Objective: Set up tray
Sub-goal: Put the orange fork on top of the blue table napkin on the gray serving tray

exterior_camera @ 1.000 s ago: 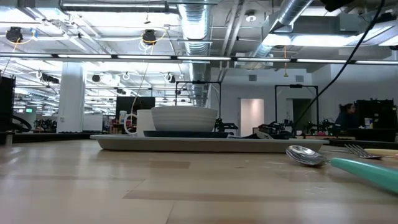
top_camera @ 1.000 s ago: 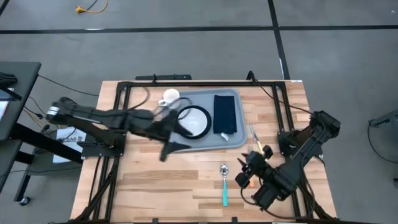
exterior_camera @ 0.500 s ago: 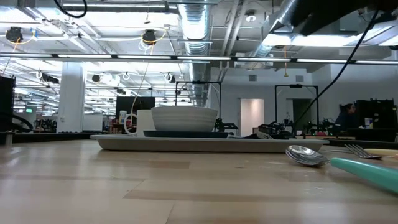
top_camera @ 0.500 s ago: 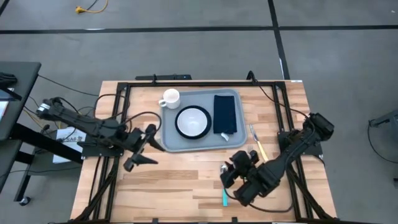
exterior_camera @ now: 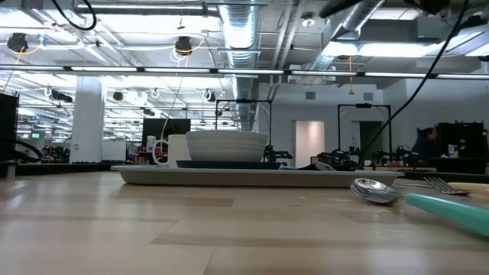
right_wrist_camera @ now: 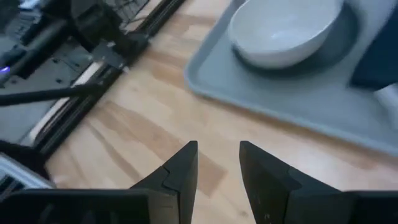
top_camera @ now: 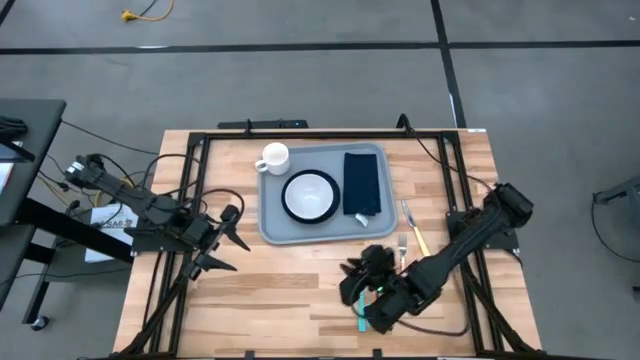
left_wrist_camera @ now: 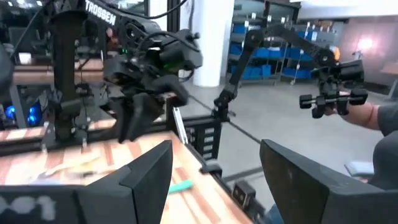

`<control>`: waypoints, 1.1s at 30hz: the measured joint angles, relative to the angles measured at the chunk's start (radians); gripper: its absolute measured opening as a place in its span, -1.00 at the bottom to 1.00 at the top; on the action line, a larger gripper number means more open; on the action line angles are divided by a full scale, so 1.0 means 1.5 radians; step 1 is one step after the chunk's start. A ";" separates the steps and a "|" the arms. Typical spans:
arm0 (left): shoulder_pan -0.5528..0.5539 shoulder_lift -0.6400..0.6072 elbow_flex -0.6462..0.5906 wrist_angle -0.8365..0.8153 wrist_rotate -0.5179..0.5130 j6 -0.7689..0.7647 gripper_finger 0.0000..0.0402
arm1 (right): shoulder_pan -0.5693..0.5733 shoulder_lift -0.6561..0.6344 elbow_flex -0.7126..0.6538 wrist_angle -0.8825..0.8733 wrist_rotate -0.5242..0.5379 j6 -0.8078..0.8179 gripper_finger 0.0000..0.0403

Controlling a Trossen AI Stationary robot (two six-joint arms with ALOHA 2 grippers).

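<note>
- Both arms have shifted over the last second: the left one has pulled back off the tray (top_camera: 320,195) to the table's left edge, and the right one has swung in over the spoon (exterior_camera: 376,190).
- Centred at the table's far side, the tray carries a white bowl (top_camera: 310,193) on a dark plate, a navy napkin (top_camera: 361,183) and a white cup (top_camera: 273,157) at its far-left corner.
- Cutlery appears to be the step in hand: the spoon and the fork (top_camera: 411,225) lie on bare wood, off the tray.
- Next comes a lowering onto the spoon's teal handle (top_camera: 361,316), likely.
- Hovering above that spoon, the right gripper (top_camera: 362,277) has its fingers slightly parted and holds nothing.
- Spread wide and empty, the left gripper (top_camera: 222,240) waits left of the tray.
</note>
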 joint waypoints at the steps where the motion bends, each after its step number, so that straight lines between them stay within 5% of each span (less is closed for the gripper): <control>1: 0.000 -0.007 -0.003 -0.011 0.000 0.000 0.15 | -0.004 0.013 0.000 0.019 -0.001 -0.008 -0.44; 9: 0.000 -0.057 -0.011 -0.073 0.001 0.001 0.15 | -0.018 0.150 0.006 0.094 -0.101 0.019 -0.44; 20: 0.001 -0.135 -0.011 -0.146 -0.028 0.005 0.15 | 0.021 0.133 0.122 -0.406 -0.270 0.231 -0.44; 25: 0.001 -0.188 -0.011 -0.193 -0.115 0.006 0.15 | 0.036 0.101 0.131 -0.417 -0.321 0.238 -0.44; 33: 0.001 -0.235 -0.011 -0.266 -0.123 0.017 0.15 | 0.066 0.100 0.096 -0.423 -0.437 0.308 -0.44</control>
